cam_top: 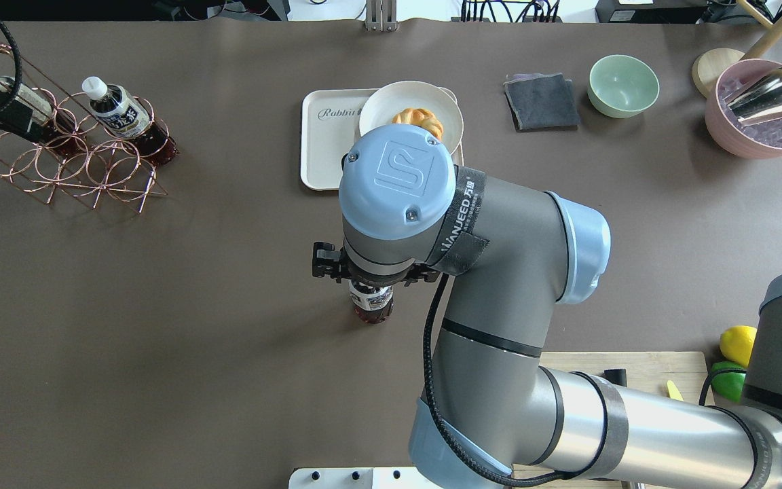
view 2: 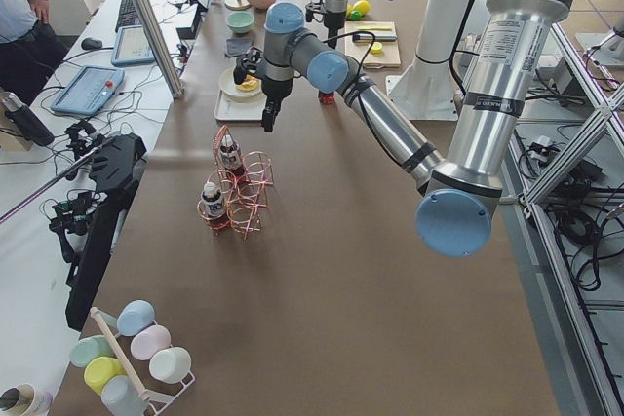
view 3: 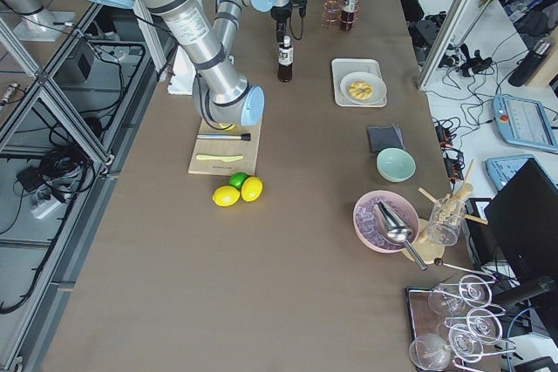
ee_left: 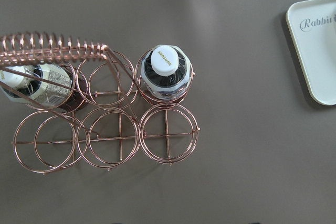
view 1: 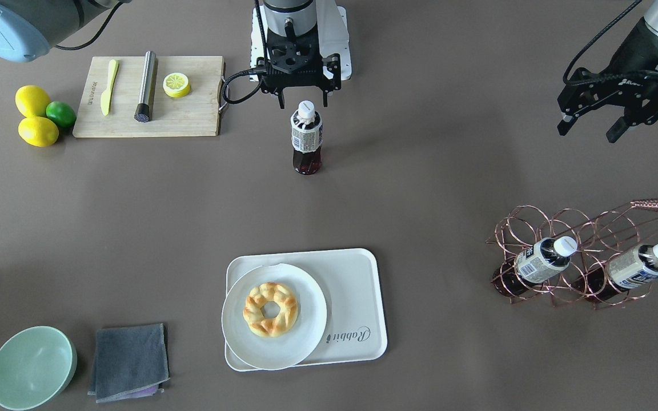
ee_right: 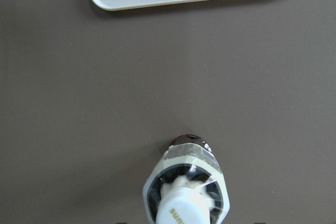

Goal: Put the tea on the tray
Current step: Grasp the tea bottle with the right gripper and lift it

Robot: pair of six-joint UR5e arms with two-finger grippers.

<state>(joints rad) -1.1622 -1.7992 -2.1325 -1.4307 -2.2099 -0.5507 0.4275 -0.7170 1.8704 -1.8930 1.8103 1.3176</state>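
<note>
The tea (view 1: 307,140) is a small bottle of dark liquid with a white cap, standing upright on the brown table; it also shows in the right wrist view (ee_right: 186,192) and partly under the arm in the overhead view (cam_top: 372,307). My right gripper (view 1: 304,105) hangs open just above its cap, a finger on each side, not gripping. The cream tray (view 1: 357,285) marked "Rabbit" lies farther out, with a white plate (view 1: 306,337) and a pastry on one half. My left gripper (view 1: 588,133) is open and empty, above the wire rack.
A copper wire rack (view 1: 586,228) holds two more bottles. A wooden cutting board (view 1: 192,120) with a knife, a steel muddler and a lemon half lies beside the tea. Lemons and a lime (view 1: 60,114), a green bowl (view 1: 32,368) and a grey cloth (view 1: 129,359) lie around.
</note>
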